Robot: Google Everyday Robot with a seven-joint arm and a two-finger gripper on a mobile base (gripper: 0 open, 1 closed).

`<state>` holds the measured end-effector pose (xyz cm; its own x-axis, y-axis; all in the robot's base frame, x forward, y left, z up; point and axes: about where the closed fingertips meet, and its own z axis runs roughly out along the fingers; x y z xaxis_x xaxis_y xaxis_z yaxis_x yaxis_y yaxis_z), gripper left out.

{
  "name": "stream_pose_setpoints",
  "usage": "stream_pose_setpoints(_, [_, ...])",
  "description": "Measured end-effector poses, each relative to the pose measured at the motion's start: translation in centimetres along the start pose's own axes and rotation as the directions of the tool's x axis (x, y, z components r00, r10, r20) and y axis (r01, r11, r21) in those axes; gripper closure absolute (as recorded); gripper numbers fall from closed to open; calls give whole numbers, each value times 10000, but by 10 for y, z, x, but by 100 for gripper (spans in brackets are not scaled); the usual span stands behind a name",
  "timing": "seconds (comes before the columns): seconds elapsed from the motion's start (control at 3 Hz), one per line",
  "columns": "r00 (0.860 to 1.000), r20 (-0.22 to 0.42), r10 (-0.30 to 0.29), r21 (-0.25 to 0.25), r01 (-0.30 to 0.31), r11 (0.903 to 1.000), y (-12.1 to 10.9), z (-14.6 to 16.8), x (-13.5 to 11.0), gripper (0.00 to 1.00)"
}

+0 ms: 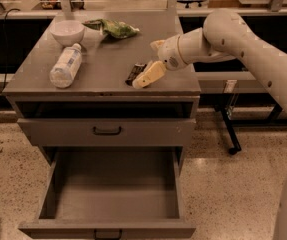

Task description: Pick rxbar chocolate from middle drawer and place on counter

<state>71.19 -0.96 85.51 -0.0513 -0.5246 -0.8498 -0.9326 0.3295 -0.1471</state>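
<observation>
the rxbar [135, 73], a small flat dark rectangle in a wrapper with pale print, lies on the bench [98, 76] at about 4 o'clock from the middle of the top, near the front edge. right at its 3 o'clock side is the lower finger [149, 74] of the pincer [147, 63], a smooth cream-coloured wedge, tilted down toward the bench; whether it touches the wrapper i cannot tell. the other finger sticks out well above it at 12 o'clock, so the pincer stands spread apart with nothing clamped between. behind it a rounded, pale, glossy arm [243, 39] comes in from 2 o'clock.

the bench top is flat, matte grey metal. at 8 o'clock lies a clear plastic water bottle [65, 65] on its side, at 10 o'clock stands a round white bowl [67, 31], and near 12 o'clock a crinkled green snack bag [114, 29].

below, a shut grey drawer front [148, 131] with a black handle. under that the middle drawer [58, 228] is pulled out, its flat grey tray bare, over a speckled floor [233, 194].
</observation>
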Motion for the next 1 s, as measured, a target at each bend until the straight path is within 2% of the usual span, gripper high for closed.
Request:
stream_pose_setpoints(0.33, [9996, -137, 253, 1146, -235, 9931, 11, -53, 17, 0])
stream_pose_setpoints(0.67, [9989, -276, 376, 2326, -301, 9721, 29, -100, 36, 0])
stream_pose_setpoints(1.0, [9977, -387, 559, 2496, -445, 9673, 32, -107, 50, 0])
